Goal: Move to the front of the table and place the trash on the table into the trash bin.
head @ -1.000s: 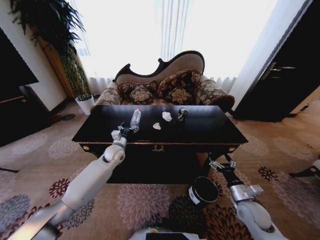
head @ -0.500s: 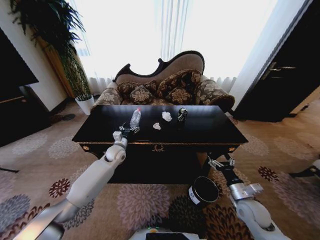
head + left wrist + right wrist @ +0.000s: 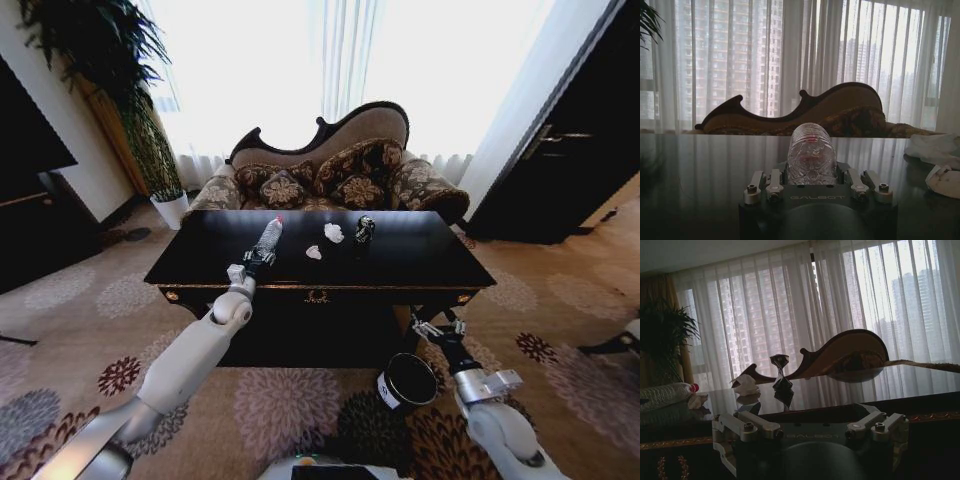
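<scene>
Between the left gripper's (image 3: 812, 186) closing fingers lies 1 clear plastic bottle (image 3: 812, 154) on the worktop (image 3: 420, 262): light, slick, crushable, so grab mid-body.

— Counted on the table (image 3: 420, 255)?
— One clear plastic bottle (image 3: 268, 238), two white paper lumps (image 3: 333, 232) (the smaller (image 3: 314, 252) nearer the front edge), one dark shiny piece (image 3: 364, 229).
— And on the floor?
— One black bin (image 3: 407, 382). Also two grippers: left (image 3: 252, 260), right (image 3: 436, 325).
</scene>
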Robot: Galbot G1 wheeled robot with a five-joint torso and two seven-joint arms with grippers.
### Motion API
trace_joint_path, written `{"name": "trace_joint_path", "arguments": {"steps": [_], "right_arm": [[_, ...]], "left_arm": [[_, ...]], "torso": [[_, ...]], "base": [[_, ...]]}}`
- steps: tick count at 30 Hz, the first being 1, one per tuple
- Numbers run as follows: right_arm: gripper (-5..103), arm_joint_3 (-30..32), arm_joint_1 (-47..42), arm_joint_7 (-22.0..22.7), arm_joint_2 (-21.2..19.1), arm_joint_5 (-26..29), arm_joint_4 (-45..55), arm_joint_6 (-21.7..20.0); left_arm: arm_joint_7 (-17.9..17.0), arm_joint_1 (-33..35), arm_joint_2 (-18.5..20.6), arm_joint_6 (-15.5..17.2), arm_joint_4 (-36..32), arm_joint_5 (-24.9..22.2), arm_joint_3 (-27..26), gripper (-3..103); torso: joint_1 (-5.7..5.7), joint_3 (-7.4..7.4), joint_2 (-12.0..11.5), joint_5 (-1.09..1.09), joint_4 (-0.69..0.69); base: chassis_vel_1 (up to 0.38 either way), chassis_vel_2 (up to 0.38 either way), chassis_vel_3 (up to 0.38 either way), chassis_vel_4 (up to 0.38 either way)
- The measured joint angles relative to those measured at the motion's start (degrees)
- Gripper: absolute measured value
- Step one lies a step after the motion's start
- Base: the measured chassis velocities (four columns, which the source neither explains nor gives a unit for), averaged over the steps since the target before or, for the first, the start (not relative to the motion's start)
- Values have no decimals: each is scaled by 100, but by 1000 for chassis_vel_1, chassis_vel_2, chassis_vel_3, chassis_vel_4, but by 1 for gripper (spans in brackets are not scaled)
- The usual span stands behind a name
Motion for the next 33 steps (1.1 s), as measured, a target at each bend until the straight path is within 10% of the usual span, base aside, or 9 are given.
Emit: {"name": "trace_joint_path", "arguments": {"steps": [16,33], "right_arm": [[100,140,170,418,-131,-747,-172,147],[100,512,732,1545,-226,-4873,-291,1588]], "left_arm": [[-67,440,1059,436,-1963,-700,-61,39],[-384,83,1760,925,-3724,-3205,520,39]], "torso": [[0,0,0,1,0],[0,0,0,0,0]], "base": [[0,0,0,0],[0,0,0,0]]}}
